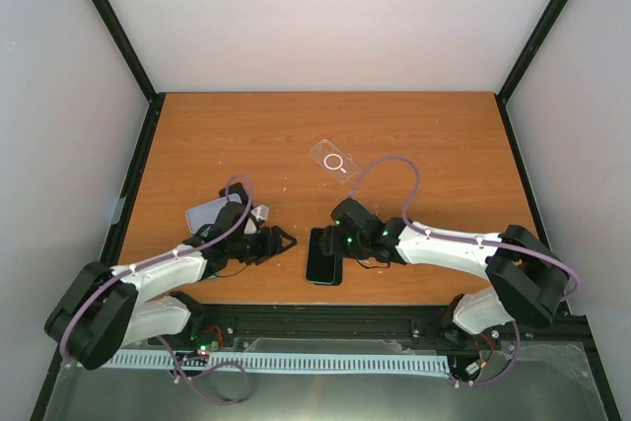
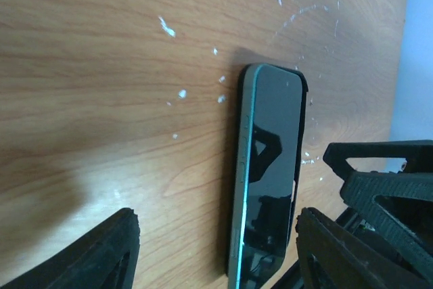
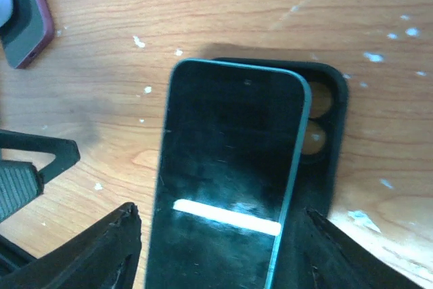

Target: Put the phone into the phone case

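The right claw (image 3: 222,213) has its jaws spread either side of the phone (image 3: 230,160); whether they pinch it I cannot tell. The phone lies screen-up, askew on the black phone case (image 3: 333,113), camera holes uncovered, at the middle of the desk's (image 1: 246,135) near edge. The left claw (image 2: 216,235) gapes, holding nothing, just left of it. A clear case (image 1: 333,162) lies well apart.
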Motion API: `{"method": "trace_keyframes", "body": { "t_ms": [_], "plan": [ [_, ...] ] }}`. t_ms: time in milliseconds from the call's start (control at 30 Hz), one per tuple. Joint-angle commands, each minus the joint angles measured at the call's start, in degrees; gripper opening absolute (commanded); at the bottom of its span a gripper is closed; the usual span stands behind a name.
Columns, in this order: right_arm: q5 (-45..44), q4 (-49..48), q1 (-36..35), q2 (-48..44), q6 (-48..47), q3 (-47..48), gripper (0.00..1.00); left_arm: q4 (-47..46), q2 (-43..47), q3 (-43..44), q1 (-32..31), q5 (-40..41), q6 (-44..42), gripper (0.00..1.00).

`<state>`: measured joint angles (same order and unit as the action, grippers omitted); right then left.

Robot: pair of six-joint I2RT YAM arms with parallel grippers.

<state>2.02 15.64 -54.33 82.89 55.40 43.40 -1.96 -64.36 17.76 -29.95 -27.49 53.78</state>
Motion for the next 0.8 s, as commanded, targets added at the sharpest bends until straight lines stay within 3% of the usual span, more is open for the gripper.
{"method": "trace_keyframes", "body": {
  "t_ms": [0,167,567,767],
  "plan": [
    [-1.1,-1.6,1.3,-2.5,-3.6,-4.5,0.56,-4.8,-4.6,3.6,-4.2,1.1,0.9,0.6],
    [1.8,-4.5,1.5,-3.0,-3.4,-7.6,0.44,-6.7,-9.0,4.6,-6.8,2.1,2.4,0.51],
    [5.7,-11.1,1.6,-3.4,-0.7,-13.0,0.28,-11.7,-11.4,2.3,-10.3,2.0,7.1,0.37],
    [8.5,-15.7,1.5,-2.8,0.7,-13.6,0.22,-13.5,-14.9,4.2,-13.6,2.7,8.4,0.19]
  ]
}}
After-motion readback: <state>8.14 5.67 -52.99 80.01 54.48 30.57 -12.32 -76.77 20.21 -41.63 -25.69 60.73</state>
